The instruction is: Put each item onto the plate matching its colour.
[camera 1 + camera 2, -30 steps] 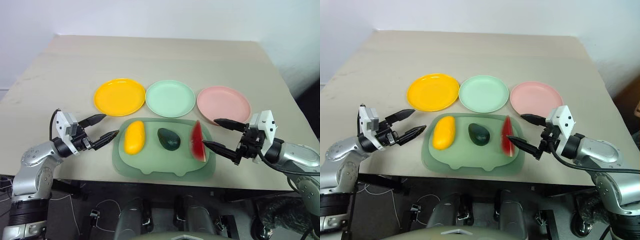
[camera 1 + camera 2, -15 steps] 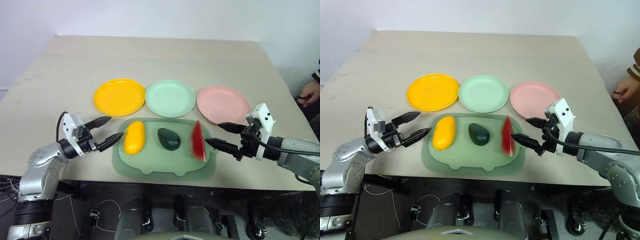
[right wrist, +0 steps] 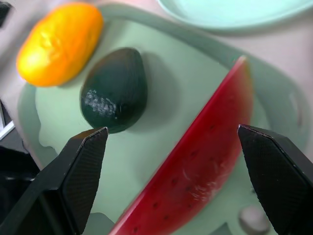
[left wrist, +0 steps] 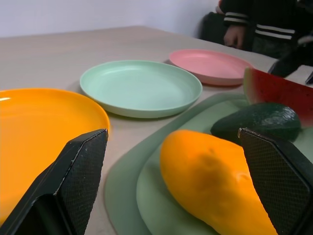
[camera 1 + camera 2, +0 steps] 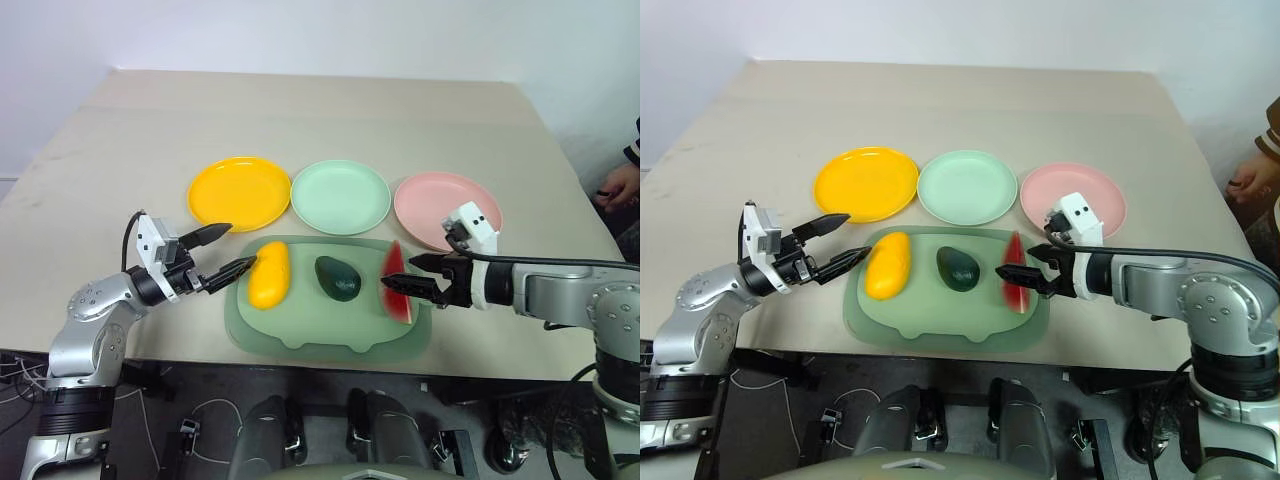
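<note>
You can see a big rounded dull-green plastic tray (image 5: pixel 300 335) near the front edge of the beige tabletop (image 5: pixel 320 120), and all three toy fruits lie on it in a row: the long yellow mango (image 5: pixel 268 274) on the left, the small dark green avocado (image 5: pixel 338 277) in the middle, and the red watermelon wedge with a green rind (image 5: pixel 397 284) on the right. Behind the tray sit three round plastic plates, bare: the yellow plate (image 5: pixel 239 193), the pale mint green plate (image 5: pixel 340 196) and the pink plate (image 5: pixel 445 207). Your left gripper (image 5: pixel 225 252) has its jaws spread, with the tips just beside the mango's left end. Your right gripper (image 5: pixel 408 276) also has its jaws spread, with the tips at the watermelon wedge. The left wrist view shows the mango between the two spread fingers (image 4: pixel 80 166). The right wrist view shows the wedge between that arm's fingers (image 3: pixel 274 166), and the avocado beyond the left fingertip. At the right edge of the head views you can see a person's hand (image 5: pixel 615 187) in a striped sleeve.
</note>
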